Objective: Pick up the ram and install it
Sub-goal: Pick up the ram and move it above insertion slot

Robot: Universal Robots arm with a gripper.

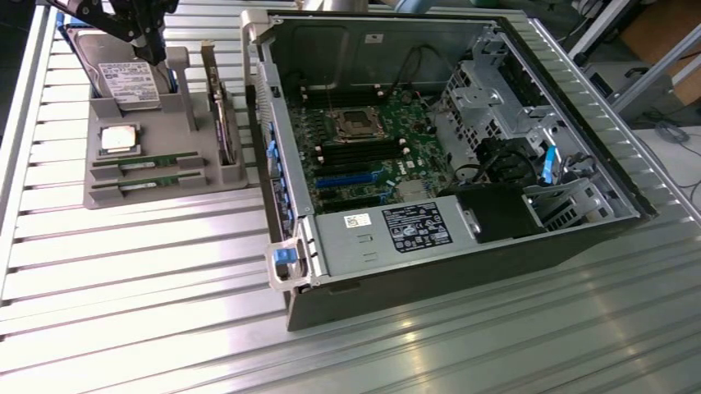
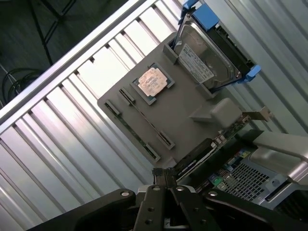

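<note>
No word or number could be read anywhere. The hard drive (image 2: 219, 50) carried a white label (image 2: 196, 63) with fine dark print, but its text could not be made out. The power supply (image 1: 373, 246) in the computer case (image 1: 328, 49) carried a black-and-white label (image 1: 422, 228) and a small white sticker (image 1: 357, 220), both unreadable.

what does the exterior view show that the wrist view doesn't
Exterior view: the open computer case seen from above, with its motherboard and labelled power supply. Wrist view: the tool, tips shut and empty, near the tray's edge, and the dark floor past the table edge. Both: the gray tray holding two ram sticks, the silver CPU and the hard drive.
</note>
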